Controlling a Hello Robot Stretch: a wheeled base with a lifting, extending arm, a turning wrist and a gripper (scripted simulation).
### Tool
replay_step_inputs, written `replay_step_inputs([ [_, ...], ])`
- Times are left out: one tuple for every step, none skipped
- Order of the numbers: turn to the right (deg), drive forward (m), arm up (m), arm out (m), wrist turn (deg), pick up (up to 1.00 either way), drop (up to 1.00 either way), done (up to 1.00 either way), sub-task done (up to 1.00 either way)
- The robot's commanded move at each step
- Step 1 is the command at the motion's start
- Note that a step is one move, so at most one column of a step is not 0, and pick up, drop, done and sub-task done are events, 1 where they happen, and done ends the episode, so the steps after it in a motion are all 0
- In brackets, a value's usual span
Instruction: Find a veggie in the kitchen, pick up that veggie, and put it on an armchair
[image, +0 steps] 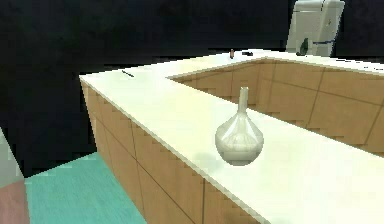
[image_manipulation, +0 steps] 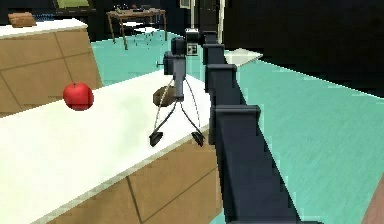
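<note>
One arm over counter, one red round thing (cannot tell jaws' load).

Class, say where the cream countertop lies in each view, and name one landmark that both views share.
Forward view: the countertop runs as a U from the lower right up to the top, with a pale vase on it.
Arm side view: the countertop covers the lower left, with a red round thing on it.
Shared landmark: the teal floor.
</note>
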Motion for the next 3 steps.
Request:
replay_step_inputs([
  [0.0,0.00,0.00,0.00,45.0,0.00,0.00,0.00,0.00],
  [0.0,0.00,0.00,0.00,45.0,0.00,0.00,0.00,0.00],
  [0.0,0.00,0.00,0.00,45.0,0.00,0.00,0.00,0.00],
])
